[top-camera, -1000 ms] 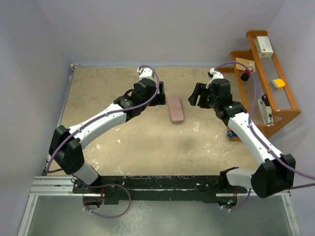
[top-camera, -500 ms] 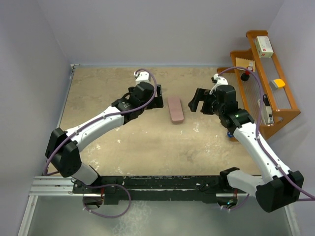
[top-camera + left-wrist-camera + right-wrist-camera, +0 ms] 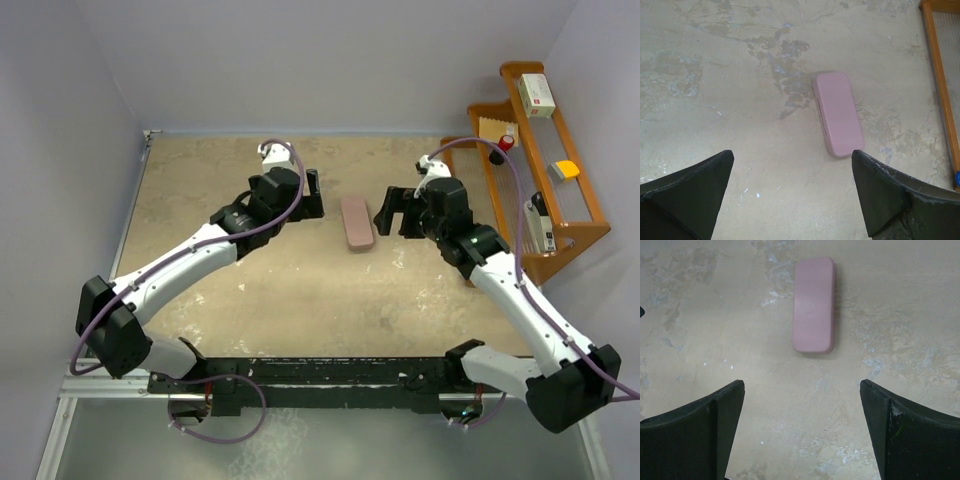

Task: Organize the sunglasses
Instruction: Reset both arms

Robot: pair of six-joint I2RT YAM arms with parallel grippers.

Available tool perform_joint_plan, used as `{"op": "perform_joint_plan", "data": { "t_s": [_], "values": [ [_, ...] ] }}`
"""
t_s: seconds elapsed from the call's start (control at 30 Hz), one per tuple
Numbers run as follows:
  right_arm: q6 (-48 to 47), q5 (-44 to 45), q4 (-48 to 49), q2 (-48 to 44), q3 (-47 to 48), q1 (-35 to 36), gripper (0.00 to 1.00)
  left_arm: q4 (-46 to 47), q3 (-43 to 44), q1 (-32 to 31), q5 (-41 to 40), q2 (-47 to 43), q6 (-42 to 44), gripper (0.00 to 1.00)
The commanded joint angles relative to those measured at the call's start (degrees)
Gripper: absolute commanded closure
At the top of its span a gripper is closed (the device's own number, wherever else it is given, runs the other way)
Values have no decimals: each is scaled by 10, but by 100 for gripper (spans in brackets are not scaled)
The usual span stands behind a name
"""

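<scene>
The pink case (image 3: 357,223) lies closed and flat on the tan table, alone between the two arms. The sunglasses are out of view in every frame. My left gripper (image 3: 314,195) hovers just left of the case, open and empty; its wrist view shows the case (image 3: 837,113) ahead and to the right of the gripper (image 3: 792,152). My right gripper (image 3: 389,212) hovers just right of the case, also open and empty. In the right wrist view the case (image 3: 813,305) lies straight ahead of the gripper (image 3: 801,383). Neither gripper touches the case.
A wooden rack (image 3: 583,222) stands along the right edge, holding a white box (image 3: 537,92), a yellow item (image 3: 566,170) and a red-capped bottle (image 3: 507,143). A small blue object (image 3: 467,272) lies by the rack's foot under the right arm. Walls close off the back and sides.
Both grippers' jaws have spread wider. The left gripper has backed off to the left of the case; the right one has shifted a little nearer and towards it. The case has not moved.
</scene>
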Motion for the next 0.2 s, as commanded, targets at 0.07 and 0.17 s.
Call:
{"op": "perform_joint_plan", "data": {
  "t_s": [0.07, 0.17],
  "values": [
    [-10, 36, -2, 17, 22, 33, 1, 19, -12, 3, -21, -29, 14, 1],
    [-10, 38, 1, 19, 21, 38, 1, 16, -10, 3, -33, -33, 18, 1]
  ]
}}
